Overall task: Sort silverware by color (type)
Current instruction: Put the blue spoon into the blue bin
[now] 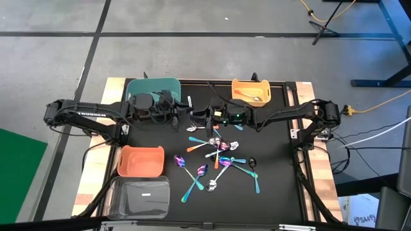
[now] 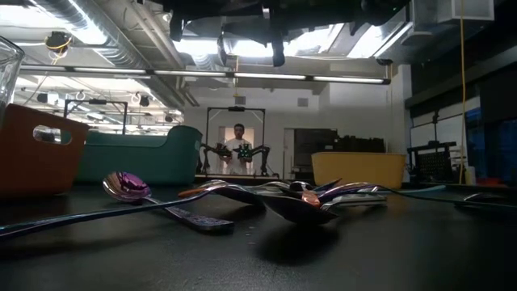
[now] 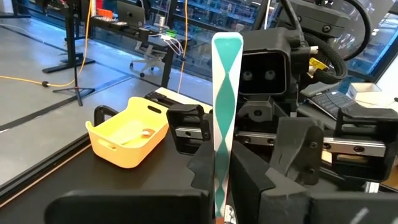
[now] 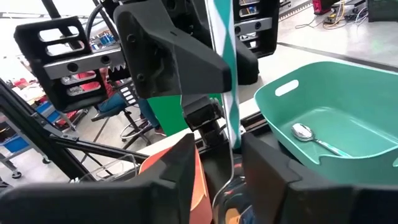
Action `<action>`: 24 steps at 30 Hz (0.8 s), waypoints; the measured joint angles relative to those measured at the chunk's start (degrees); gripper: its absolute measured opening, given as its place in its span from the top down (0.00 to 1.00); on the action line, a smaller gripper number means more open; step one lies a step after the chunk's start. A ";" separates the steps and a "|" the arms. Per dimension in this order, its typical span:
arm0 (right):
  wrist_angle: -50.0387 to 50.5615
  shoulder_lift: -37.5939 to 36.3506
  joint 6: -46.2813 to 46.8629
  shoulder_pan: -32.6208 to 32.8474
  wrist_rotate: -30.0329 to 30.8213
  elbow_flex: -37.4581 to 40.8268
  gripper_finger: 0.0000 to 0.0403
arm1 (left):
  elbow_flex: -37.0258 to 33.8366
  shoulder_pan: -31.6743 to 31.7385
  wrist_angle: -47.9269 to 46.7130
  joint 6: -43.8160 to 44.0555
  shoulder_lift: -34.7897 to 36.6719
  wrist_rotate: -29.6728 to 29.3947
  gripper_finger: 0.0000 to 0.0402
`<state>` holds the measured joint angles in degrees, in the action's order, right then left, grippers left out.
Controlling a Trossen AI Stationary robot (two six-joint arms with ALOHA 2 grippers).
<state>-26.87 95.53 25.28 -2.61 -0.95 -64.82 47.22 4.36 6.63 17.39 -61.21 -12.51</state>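
Mid-air handover of a teal spoon

The teal spoon stands upright between both arms above the table's middle; left gripper pinches its handle, right gripper has its fingers spread. Next, probably, carrying it to its bin, clear of the spoon pile.

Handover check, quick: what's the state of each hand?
Left hand: closed, holding the teal-and-white spoon.
Right hand: open, fingers either side of that spoon.
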 joint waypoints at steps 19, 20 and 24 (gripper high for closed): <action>21.26 -0.20 -1.64 -5.08 -14.25 0.00 0.66 | 0.00 0.02 -4.22 -0.02 0.09 -0.03 0.93; 23.35 -0.20 -1.66 -5.09 -14.65 0.00 0.66 | 0.00 0.02 -4.93 -0.02 0.09 -0.18 0.93; 31.30 -0.20 -1.73 -5.33 -14.29 0.00 0.66 | 0.00 0.32 -7.56 -0.06 0.09 -0.81 0.93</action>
<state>4.43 95.33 23.55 -7.94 -15.24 -64.82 47.22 4.69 -0.93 17.33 -61.12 -13.32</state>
